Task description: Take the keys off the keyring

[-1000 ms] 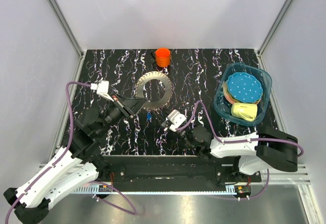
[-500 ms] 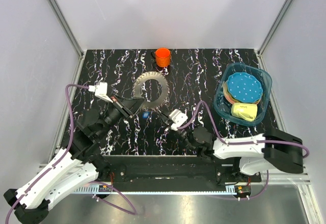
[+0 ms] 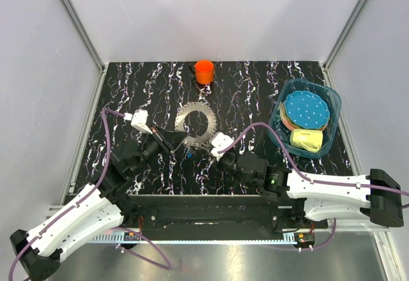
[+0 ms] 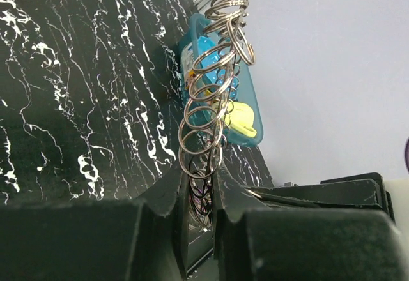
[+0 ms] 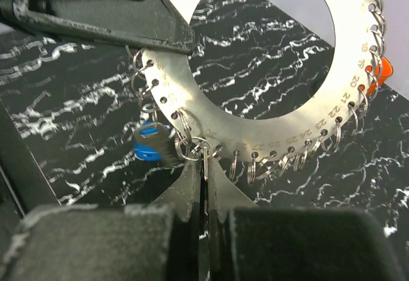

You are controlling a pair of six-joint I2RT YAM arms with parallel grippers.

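Note:
The keyring [image 3: 187, 119] is a flat silver ring-shaped plate [image 5: 268, 112] with numbered holes, each carrying a small split ring. It is held tilted above the table. My left gripper [image 3: 179, 138] is shut on its near-left rim, and in the left wrist view the stacked split rings [image 4: 206, 112] rise from between my left gripper's [image 4: 201, 188] fingers. My right gripper [image 3: 206, 145] is at the near edge. In the right wrist view my right gripper [image 5: 204, 166] is shut on a thin flat key [image 5: 204, 156] seen edge-on, hanging from a split ring. A blue-headed key [image 5: 152, 147] dangles just to its left.
An orange cup [image 3: 204, 71] stands at the table's far edge, behind the keyring. A blue plastic bin [image 3: 276, 135] at the right holds a blue dotted disc [image 3: 305, 108] and a yellow item [image 3: 305, 140]. Grey walls enclose the black marbled table [image 3: 249, 96].
My right gripper has reached up-left to the keyring's near edge and shut there. My left gripper has carried the keyring a little to the right and nearer.

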